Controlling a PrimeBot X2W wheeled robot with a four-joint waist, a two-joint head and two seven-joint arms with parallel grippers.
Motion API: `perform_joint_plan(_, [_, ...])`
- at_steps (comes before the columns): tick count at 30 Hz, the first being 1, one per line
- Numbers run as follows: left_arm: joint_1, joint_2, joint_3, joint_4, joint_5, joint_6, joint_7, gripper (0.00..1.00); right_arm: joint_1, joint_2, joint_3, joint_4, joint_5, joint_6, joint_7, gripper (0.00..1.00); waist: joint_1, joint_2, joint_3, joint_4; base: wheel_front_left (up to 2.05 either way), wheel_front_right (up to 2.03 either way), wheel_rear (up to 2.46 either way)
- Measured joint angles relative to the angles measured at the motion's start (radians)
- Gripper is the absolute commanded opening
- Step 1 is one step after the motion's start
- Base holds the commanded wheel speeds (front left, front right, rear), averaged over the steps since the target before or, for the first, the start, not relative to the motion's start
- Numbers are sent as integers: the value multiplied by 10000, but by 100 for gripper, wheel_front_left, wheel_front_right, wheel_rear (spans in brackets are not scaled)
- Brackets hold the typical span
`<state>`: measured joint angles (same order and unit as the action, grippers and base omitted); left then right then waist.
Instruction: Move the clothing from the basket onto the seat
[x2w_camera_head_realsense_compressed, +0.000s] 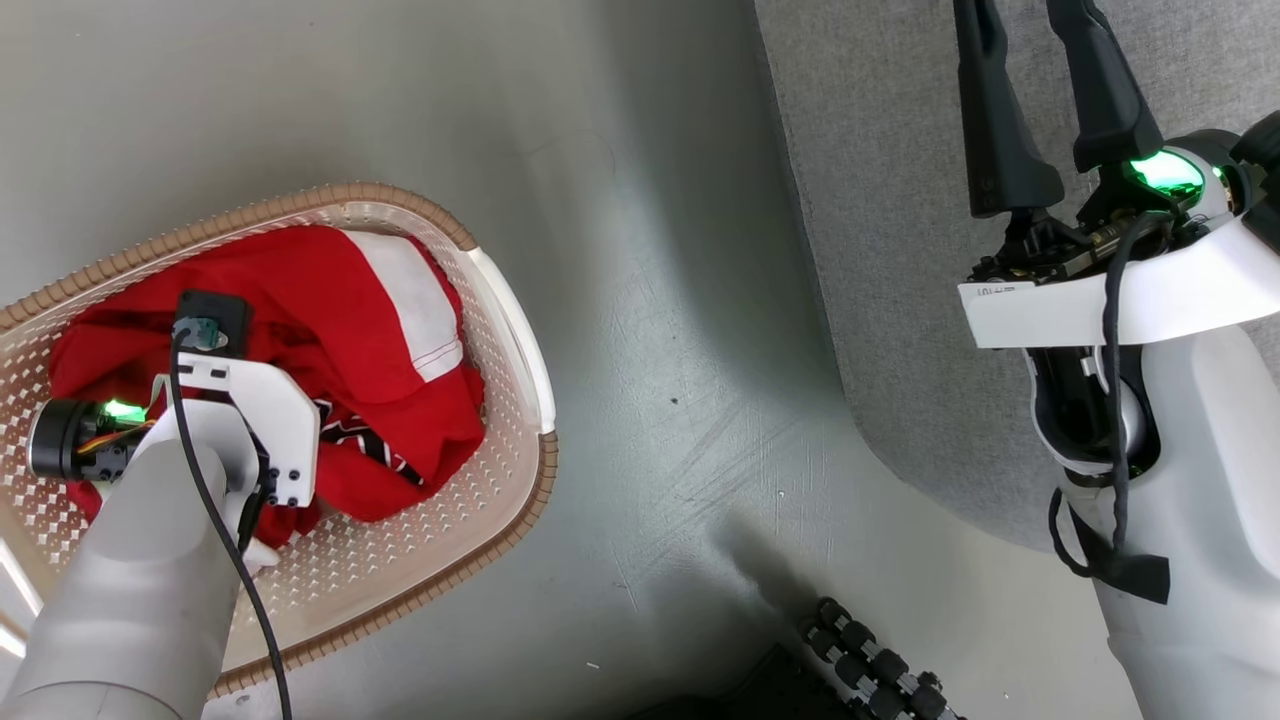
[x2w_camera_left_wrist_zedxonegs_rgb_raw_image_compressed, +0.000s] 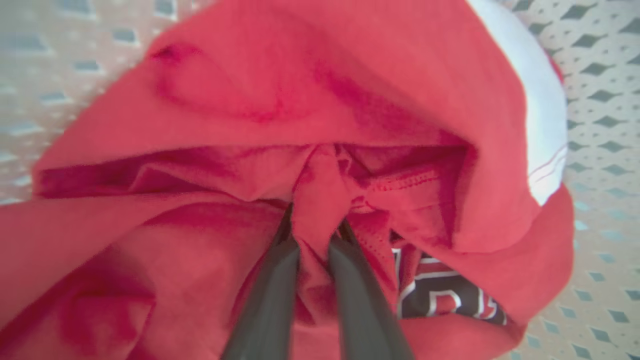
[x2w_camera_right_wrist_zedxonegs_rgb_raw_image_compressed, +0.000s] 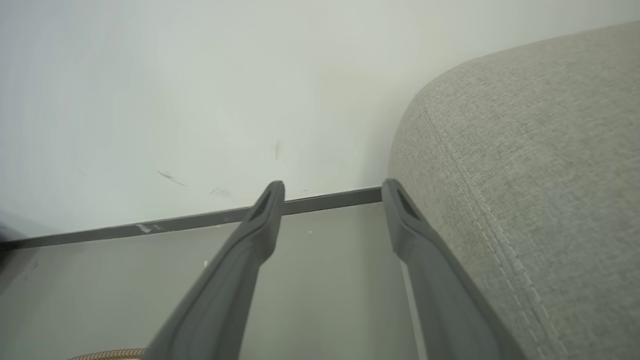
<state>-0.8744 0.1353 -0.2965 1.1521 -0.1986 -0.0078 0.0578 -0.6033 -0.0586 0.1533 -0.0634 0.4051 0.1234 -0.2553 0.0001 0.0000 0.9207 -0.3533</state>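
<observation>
The clothing is a heap of red fabric with a white panel, lying in the cream basket at the left of the head view. My left arm reaches down into the heap, and its fingers are hidden under the wrist in that view. In the left wrist view my left gripper is shut on a bunched fold of the red clothing, with a black-and-white patch beside it. My right gripper stands open and holds nothing, just beside the rounded edge of the light-grey seat, which also shows at the head view's upper right.
Grey floor lies between the basket and the seat. Part of my wheeled base shows at the bottom of the head view. A white wall with a dark baseboard stands ahead of my right gripper. A bit of the basket's brown rim shows there too.
</observation>
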Motion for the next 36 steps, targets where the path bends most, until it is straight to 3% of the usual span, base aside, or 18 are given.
perform_joint_plan(7, [-12, -13, -17, -159, -21, -374, -688, 0, -79, 8, -134, 12, -4, 0, 0, 100, 0, 0, -197, 101, 0, 0, 0])
perform_joint_plan(20, [74, -186, 48, -533, -249, -679, -1927, 0, -240, 8, -224, 94, -111, 0, 0, 100, 0, 0, -748, 380, 0, 0, 0])
perform_joint_plan(36, [710, -439, 21, -1522, -581, -1047, -2972, 0, -259, -491, -130, 441, -267, 0, 0, 100, 0, 0, -1965, 981, 0, 0, 0])
